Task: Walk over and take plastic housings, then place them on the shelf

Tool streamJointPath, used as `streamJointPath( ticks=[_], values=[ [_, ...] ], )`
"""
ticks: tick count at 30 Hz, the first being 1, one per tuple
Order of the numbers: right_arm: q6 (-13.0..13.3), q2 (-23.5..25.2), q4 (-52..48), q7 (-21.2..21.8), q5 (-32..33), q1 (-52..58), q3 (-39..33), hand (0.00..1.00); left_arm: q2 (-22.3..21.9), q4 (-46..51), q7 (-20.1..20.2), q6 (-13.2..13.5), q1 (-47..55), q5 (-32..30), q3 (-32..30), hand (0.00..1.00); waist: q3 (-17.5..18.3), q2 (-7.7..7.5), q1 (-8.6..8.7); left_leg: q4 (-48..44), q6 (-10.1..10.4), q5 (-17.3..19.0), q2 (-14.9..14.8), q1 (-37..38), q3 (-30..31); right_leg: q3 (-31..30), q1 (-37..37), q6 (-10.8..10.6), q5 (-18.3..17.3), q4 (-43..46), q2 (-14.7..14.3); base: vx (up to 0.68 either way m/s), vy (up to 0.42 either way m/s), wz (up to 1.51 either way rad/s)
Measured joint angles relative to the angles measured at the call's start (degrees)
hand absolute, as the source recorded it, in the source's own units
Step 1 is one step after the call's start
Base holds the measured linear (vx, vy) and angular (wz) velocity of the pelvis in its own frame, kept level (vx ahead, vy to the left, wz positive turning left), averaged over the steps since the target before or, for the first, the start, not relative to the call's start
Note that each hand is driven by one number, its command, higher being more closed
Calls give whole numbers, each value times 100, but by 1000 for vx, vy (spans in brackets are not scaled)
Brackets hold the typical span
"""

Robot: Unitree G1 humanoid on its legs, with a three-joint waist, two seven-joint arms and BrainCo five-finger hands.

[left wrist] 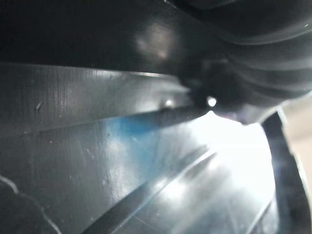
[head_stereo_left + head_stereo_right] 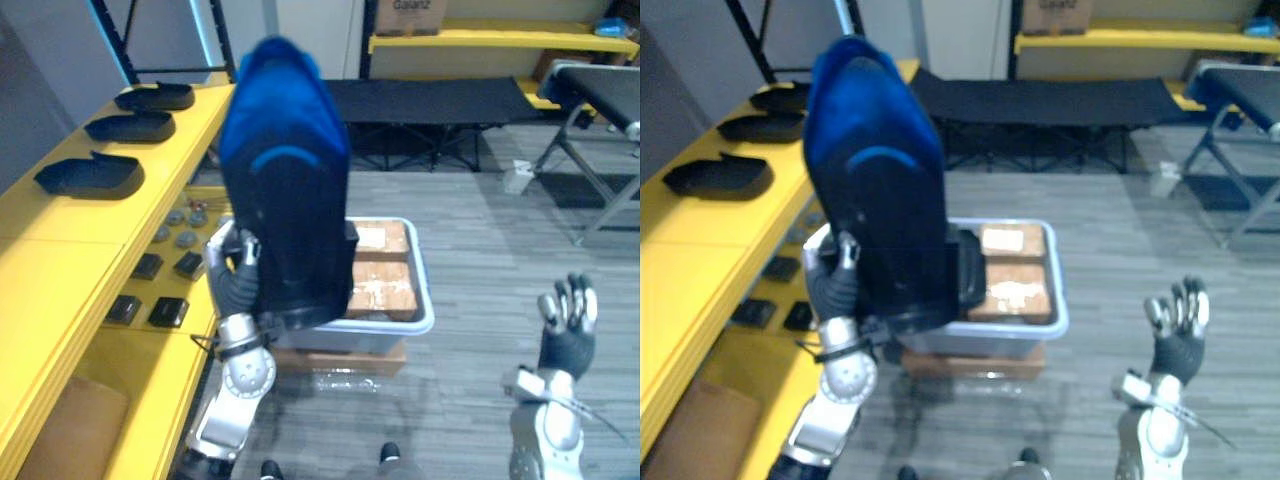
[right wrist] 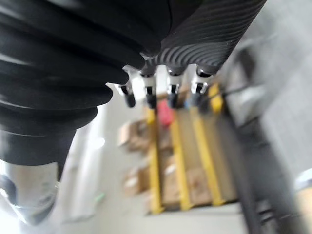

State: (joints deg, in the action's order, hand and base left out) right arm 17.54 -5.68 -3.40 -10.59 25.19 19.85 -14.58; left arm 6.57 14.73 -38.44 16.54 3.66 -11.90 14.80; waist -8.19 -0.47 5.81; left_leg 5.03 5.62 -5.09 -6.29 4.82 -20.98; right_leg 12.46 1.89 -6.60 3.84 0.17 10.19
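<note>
Beside yellow shelf [image 2: 60, 270], black housing [image 2: 285, 200] in left hand [image 2: 232, 262]

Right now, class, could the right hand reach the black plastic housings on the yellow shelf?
Probably not: the right hand is on the far side, and the tall black plastic housing stands in between.

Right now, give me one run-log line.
left hand: gripping black housing upright | right hand: open, empty | shelf: three black housings

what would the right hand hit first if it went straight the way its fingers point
Nothing close: the open right hand points over bare floor; its wrist view shows yellow shelving far beyond, depth unclear.
</note>
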Motion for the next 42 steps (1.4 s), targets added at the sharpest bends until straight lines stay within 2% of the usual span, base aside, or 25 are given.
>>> streamJointPath(
  ticks=[5,8,11,15,17,18,21,23,25,27,30,33,36,38,40,42],
  values=[
    [30,105,390,86,-9,-88,-254,0,-24,0,218,440,93,279,-424,100,13,24,-14,-3,10,11,-18,5,16,2,17,-28,-7,10,-17,0,0,0],
    [122,48,389,300,-24,-446,-483,0,-5,10,119,474,85,305,-1066,100,20,44,-36,-3,5,8,-15,-11,57,27,25,-34,-4,11,-16,7,5,6],
    [139,-104,380,563,-23,-827,-411,0,-4,208,-165,441,140,296,-1657,100,31,83,-81,-7,5,-1,1,-194,337,290,30,-46,-34,6,2,3,-3,42],
    [127,-241,357,640,-25,-1418,326,0,-38,864,-566,371,755,275,-2496,100,5,192,-428,-31,-6,-90,37,-304,855,811,258,-48,-86,18,33,35,-15,63],
    [96,-276,374,666,-26,-1847,861,0,-148,1185,-647,361,1210,273,-2885,100,-14,251,-665,-32,-20,-101,107,-313,1162,1128,439,-67,-165,31,85,60,-7,73],
    [74,-278,397,670,-37,-1983,1021,0,-207,1271,-644,359,1319,272,-2994,100,-21,262,-735,-32,-31,-108,128,-331,1263,1209,473,-68,-182,37,99,54,-2,71],
    [-60,-263,610,687,-32,-2646,1741,0,-460,1574,-612,365,1652,267,-3301,100,-55,291,-1127,-32,-55,-164,239,-470,1714,1698,655,-122,-284,63,162,37,-2,85],
    [-180,-157,763,690,-10,-3044,2078,0,-570,1592,-536,429,1701,264,-3471,100,-77,254,-1363,-31,-68,-186,351,-488,2076,2041,833,-161,-458,216,244,42,-10,88],
    [-185,-113,762,671,-14,-3186,2149,0,-594,1592,-371,569,1714,349,-3531,100,-119,180,-1426,-31,-92,-203,451,-490,2340,2073,908,-165,-640,437,340,37,6,71],
    [-245,-121,736,592,-64,-3198,2142,0,-598,1593,-154,718,1714,486,-3551,100,-172,69,-1436,-30,-110,-227,538,-519,2534,2049,935,-146,-799,581,409,31,9,60],
    [-340,-142,729,581,-142,-3195,2121,0,-609,1592,-24,726,1711,647,-3674,100,-211,-26,-1450,-30,-113,-238,555,-607,2548,2007,857,-112,-856,634,424,14,-10,10],
    [-503,-230,729,839,-172,-3189,2072,0,-651,1542,41,706,1723,746,-3671,100,-229,-57,-1433,-32,-113,-237,538,-570,2432,1849,813,-116,-853,631,425,8,-13,-19],
    [-511,-375,729,1203,-176,-3180,2073,0,-742,1339,-31,616,1747,793,-3652,100,-231,-59,-1431,-33,-113,-231,480,-529,2358,1765,819,-118,-851,620,371,-21,-29,-12],
    [-512,-414,706,1338,-178,-3134,2059,0,-743,1137,-61,555,1790,974,-3616,100,-245,-73,-1416,-44,-180,-180,457,-599,2358,1923,884,-132,-864,616,341,-56,-47,36],
    [-514,-446,645,1303,-333,-2915,1948,0,-732,794,73,537,1672,1162,-3588,100,-383,-176,-1244,-689,-335,-35,277,-950,1707,2579,1258,-178,-896,619,326,-74,-26,125],
    [-517,-518,644,1295,-450,-2810,1926,0,-740,639,144,520,1673,1213,-3595,100,-421,-226,-1317,-890,-336,3,281,-1041,1731,2722,1370,-169,-924,650,314,-50,20,79]
  ],
)
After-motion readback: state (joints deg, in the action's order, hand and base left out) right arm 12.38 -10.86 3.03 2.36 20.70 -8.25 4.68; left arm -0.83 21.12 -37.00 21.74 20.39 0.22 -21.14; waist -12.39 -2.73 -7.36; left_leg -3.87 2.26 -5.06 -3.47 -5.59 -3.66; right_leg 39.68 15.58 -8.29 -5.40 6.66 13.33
